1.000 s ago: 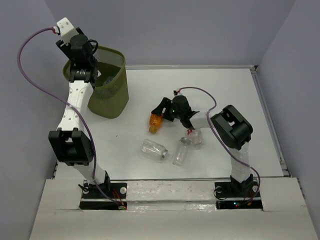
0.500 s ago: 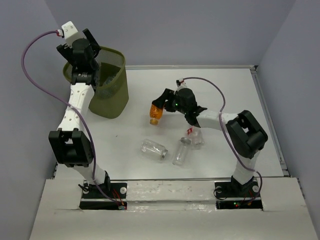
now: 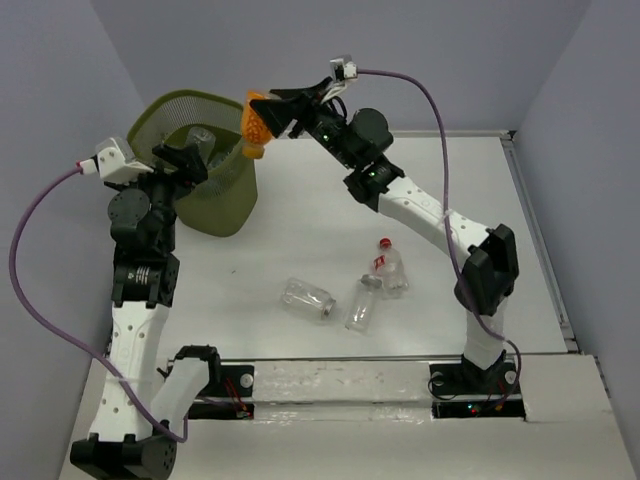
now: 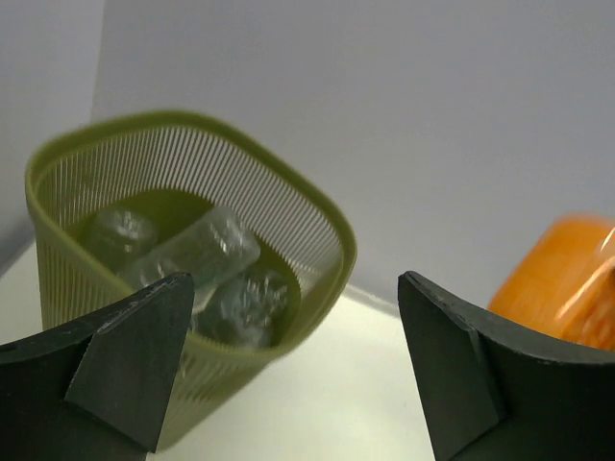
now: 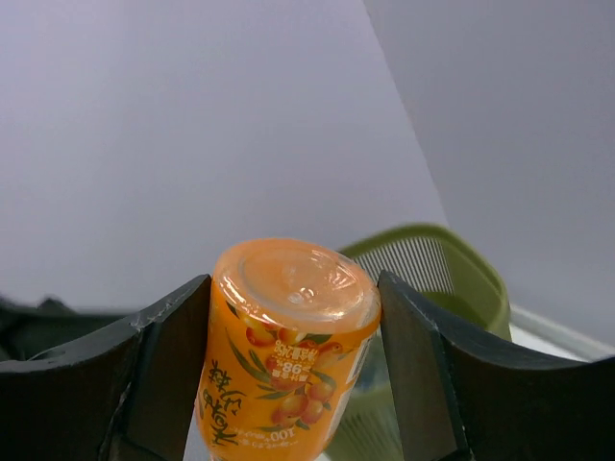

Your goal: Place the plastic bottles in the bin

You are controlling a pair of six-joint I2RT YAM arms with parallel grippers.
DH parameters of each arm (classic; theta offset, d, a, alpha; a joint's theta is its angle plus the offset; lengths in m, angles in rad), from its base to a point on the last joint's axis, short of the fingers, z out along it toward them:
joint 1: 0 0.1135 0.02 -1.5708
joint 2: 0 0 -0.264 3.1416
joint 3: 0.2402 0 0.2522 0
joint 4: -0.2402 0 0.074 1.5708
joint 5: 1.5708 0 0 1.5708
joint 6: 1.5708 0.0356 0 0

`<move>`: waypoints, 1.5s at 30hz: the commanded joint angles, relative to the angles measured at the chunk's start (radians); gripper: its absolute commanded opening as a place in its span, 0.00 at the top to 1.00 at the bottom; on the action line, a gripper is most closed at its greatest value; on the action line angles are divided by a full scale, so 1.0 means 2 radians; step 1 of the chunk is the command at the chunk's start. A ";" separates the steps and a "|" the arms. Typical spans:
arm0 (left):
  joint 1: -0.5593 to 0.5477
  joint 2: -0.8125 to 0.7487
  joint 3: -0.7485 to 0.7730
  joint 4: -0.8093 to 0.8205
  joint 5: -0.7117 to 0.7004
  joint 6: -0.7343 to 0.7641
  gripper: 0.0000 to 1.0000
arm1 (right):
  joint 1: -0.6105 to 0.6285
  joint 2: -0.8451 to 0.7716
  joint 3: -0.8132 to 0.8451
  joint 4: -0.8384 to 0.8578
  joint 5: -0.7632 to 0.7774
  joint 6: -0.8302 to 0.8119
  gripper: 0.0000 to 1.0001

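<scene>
Right gripper (image 5: 293, 365) pinching orange bottle (image 3: 256, 122), raised at bin (image 3: 160, 105) rim, 2 o'clock side, poised to drop it in, I'd judge. Left gripper (image 4: 288, 375) spread, empty, standing off at 9 o'clock. Three clear bottles (image 3: 307, 298) wait on table (image 3: 300, 190), 6 o'clock.

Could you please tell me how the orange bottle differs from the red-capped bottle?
The orange bottle is orange; the red-capped bottle is clear. The orange bottle is gripped aloft by the right gripper near the bin; the red-capped bottle lies loose on the table. Both are small.
</scene>
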State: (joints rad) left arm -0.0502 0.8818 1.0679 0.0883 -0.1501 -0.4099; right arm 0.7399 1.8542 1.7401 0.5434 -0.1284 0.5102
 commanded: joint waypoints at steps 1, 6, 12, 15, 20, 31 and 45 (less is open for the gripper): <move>0.001 -0.047 -0.069 -0.074 0.047 -0.023 0.04 | 0.010 0.107 0.186 0.019 -0.025 -0.038 0.51; -0.028 -0.099 -0.108 -0.165 0.070 -0.030 0.04 | 0.016 0.301 0.453 -0.030 -0.002 -0.058 0.50; -0.043 -0.139 -0.140 -0.214 0.156 -0.044 0.04 | 0.037 0.351 0.474 0.020 0.026 -0.114 0.06; -0.052 -0.135 -0.150 -0.231 0.204 -0.053 0.04 | 0.037 0.364 0.491 0.008 0.028 -0.122 0.04; -0.065 -0.151 -0.183 -0.224 0.214 -0.060 0.03 | 0.037 0.334 0.439 -0.006 0.020 -0.135 0.00; -0.285 -0.022 -0.147 -0.222 0.068 -0.093 0.03 | 0.037 0.007 0.021 -0.029 0.028 -0.149 0.08; -0.427 -0.056 -0.255 -0.293 0.050 -0.341 0.01 | -0.052 -0.377 -0.521 -0.293 0.135 -0.027 0.02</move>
State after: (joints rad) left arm -0.8783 0.7795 0.6010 -0.4885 -0.0322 -0.9470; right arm 0.6548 1.1954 0.7898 0.1528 0.0715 0.3920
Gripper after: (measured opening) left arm 0.989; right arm 0.976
